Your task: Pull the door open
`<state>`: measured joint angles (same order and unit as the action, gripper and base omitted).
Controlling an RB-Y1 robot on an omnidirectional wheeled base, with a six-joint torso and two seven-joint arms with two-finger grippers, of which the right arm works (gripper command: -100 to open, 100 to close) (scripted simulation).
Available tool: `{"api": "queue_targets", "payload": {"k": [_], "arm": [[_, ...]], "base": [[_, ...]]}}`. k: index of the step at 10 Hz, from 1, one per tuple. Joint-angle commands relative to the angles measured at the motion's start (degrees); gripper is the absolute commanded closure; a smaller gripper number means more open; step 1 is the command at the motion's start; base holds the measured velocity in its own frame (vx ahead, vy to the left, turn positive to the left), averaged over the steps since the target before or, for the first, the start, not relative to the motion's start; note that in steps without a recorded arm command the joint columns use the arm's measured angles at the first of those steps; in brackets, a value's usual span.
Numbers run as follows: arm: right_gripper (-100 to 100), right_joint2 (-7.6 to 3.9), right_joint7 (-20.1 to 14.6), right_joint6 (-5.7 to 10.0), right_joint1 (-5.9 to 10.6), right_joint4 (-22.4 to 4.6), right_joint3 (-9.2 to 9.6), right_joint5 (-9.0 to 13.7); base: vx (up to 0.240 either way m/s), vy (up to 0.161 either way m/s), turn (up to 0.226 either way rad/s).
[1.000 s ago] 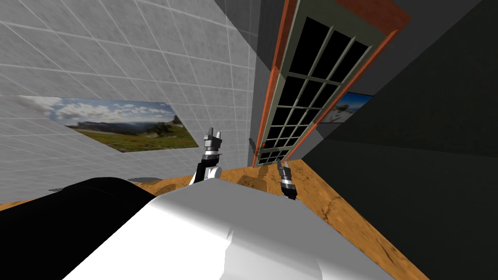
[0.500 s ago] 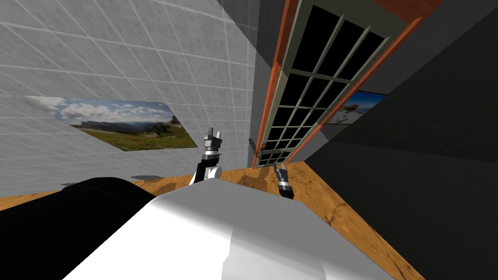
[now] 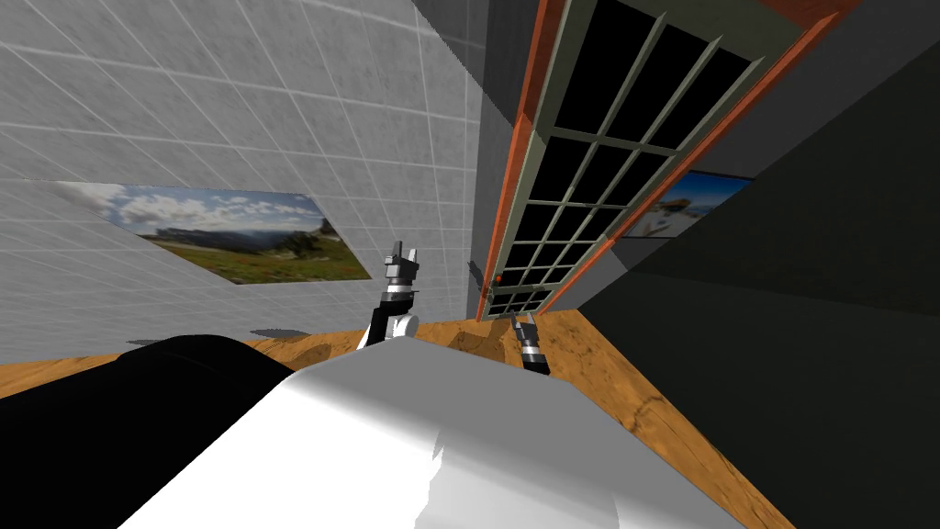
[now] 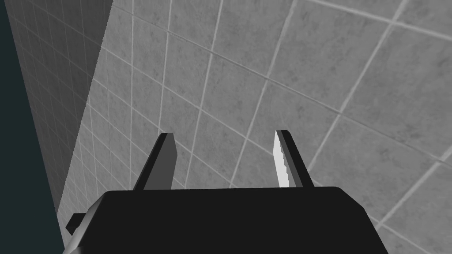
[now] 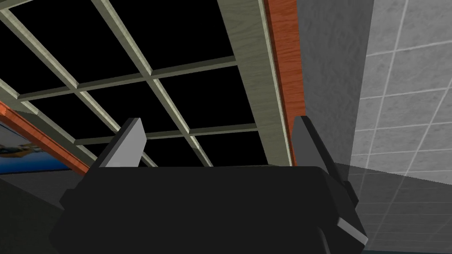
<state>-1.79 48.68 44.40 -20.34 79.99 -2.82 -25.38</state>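
A grey tiled wall (image 3: 275, 110) is seen on the left and a dark wall (image 3: 826, 275) on the right, with a wooden floor (image 3: 615, 377) running between them towards the door (image 3: 587, 184). The door stands ahead and slightly right, a grid of grey-green bars over a black area, and appears to sit shut within an orange-red frame (image 5: 284, 53). A landscape picture (image 3: 239, 234) is hung on the tiled wall.

The approach is judged to be the step in hand, as nothing has been gripped yet. The right claw (image 3: 520, 321) is held low before the foot of the door, its fingers (image 5: 128, 141) spread wide and empty, with the bars and the frame's edge seen between them. The left claw (image 3: 401, 250) is raised towards the tiled wall, likewise spread wide and holding nothing.

A handle cannot be made out with certainty. For the next move, a graspable part must be found near the frame-side stile and the right claw brought around it.

The frame is set close against a grey corner by the tiled wall, so little room is offered there. Bare floor lies before the door, and that room should be kept for its swing.
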Motion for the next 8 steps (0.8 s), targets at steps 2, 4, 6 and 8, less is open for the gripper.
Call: {"api": "queue_targets", "payload": {"k": [2, 4, 6, 8], "arm": [[-100, 0.26, 2.8, 1.09, 0.72, -3.3, -0.09, -2.0], [-100, 0.53, 4.3, 1.71, 1.0, -5.0, -0.11, -2.9], [-100, 0.84, 5.6, 2.31, 1.27, -6.6, -0.12, -3.9], [-100, 1.29, 7.7, 3.2, 1.67, -9.0, -0.14, -5.3]], "base": [[0.076, -0.04, 0.046], [0.065, -0.041, 0.027], [0.057, -0.019, 0.02], [0.064, -0.026, 0.026]]}}
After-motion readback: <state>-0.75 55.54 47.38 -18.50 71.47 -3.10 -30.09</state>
